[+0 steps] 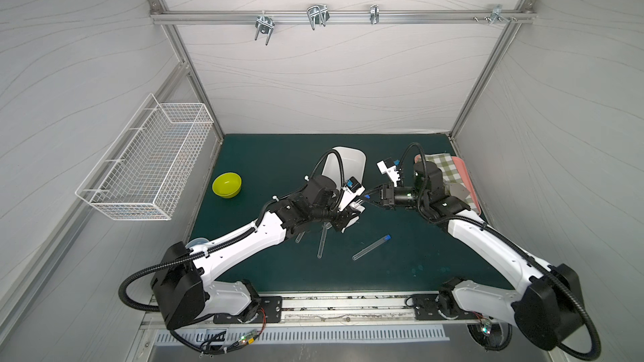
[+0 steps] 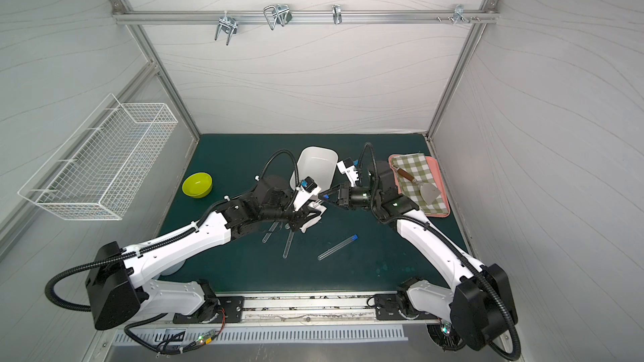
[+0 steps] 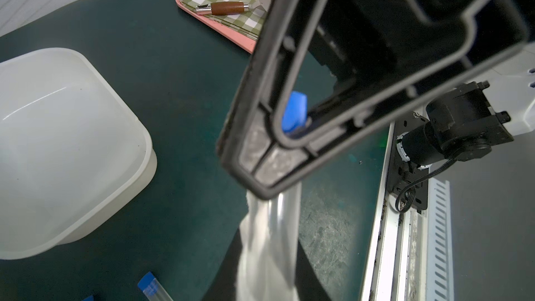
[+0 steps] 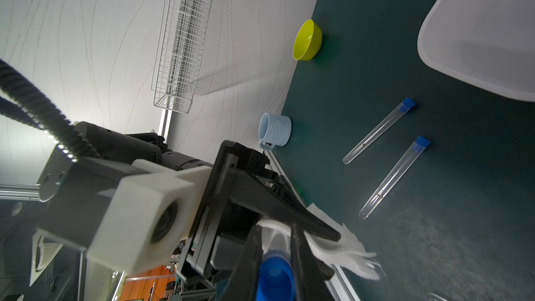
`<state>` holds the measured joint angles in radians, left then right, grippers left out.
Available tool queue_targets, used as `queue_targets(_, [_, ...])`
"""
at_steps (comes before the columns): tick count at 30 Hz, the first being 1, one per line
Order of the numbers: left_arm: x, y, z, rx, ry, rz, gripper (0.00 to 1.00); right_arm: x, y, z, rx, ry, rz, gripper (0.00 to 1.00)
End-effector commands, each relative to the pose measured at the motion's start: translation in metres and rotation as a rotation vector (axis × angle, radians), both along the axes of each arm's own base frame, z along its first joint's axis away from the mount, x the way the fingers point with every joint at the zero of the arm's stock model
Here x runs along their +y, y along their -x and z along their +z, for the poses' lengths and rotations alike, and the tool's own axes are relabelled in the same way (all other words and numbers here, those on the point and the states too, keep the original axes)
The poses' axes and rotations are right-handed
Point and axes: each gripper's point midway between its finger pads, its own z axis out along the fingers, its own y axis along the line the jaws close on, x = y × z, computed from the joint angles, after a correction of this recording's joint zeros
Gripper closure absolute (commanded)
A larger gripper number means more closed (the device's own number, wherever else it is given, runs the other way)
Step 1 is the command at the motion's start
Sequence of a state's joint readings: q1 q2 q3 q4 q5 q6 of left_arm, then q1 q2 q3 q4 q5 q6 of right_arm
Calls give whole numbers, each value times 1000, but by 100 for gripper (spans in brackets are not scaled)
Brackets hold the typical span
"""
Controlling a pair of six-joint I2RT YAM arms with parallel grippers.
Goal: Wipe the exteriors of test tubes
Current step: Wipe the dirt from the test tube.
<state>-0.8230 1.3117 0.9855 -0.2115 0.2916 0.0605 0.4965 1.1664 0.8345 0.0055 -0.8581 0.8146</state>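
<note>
Mia: What does the right pincer [image 2: 324, 198] hold?

Ben: It is pressed shut on the blue cap of one test tube [image 4: 275, 273]. The tube is up in the air between the two arms, over the green mat [image 1: 261, 168]. The left pincer [image 1: 350, 219] pinches a white cloth [image 4: 344, 247] around the clear part of the same tube.

Mia: What could go wrong?

Ben: The tube is held by its cap and, through the cloth, by its clear part. If the left pincer tugs the cloth too hard, the cap could slip out of the pinch, or maybe pop off. Then the tube could drop. The three other test tubes [image 1: 371, 247] lie on the mat close below, so it could knock them and make them roll. The cloth looks thin and frayed, so it could slide out too.

Mia: Do all the views show the same things?

Ben: No. Both top views show three tubes on the mat, but the right wrist view shows only two whole ones. That view also shows a light blue mug [image 4: 275, 131] by the mat's edge. In the top views the left arm nearly hides it. A top view shows a scraper [image 2: 429, 192] on the checked cloth [image 2: 414, 168] in the pink tray [image 2: 438, 215]. The left wrist view shows only its brown handle.
</note>
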Motion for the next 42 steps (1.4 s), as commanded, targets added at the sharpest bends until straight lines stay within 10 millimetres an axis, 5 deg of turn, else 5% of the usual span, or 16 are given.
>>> queue_targets(1, [-2, -1, 10, -26, 24, -10, 79, -5, 0, 10, -7, -12, 18, 100])
queue_targets(10, [17, 17, -8, 18, -14, -5, 80, -24, -11, 23, -22, -38, 3, 100])
queue_targets(20, [19, 17, 3, -2, -1, 1, 80, -40, -15, 28, -38, -44, -21, 100])
queue_targets(42, [-10, 3, 32, -22, 92, -41, 80, -3, 11, 7, -20, -11, 74, 100])
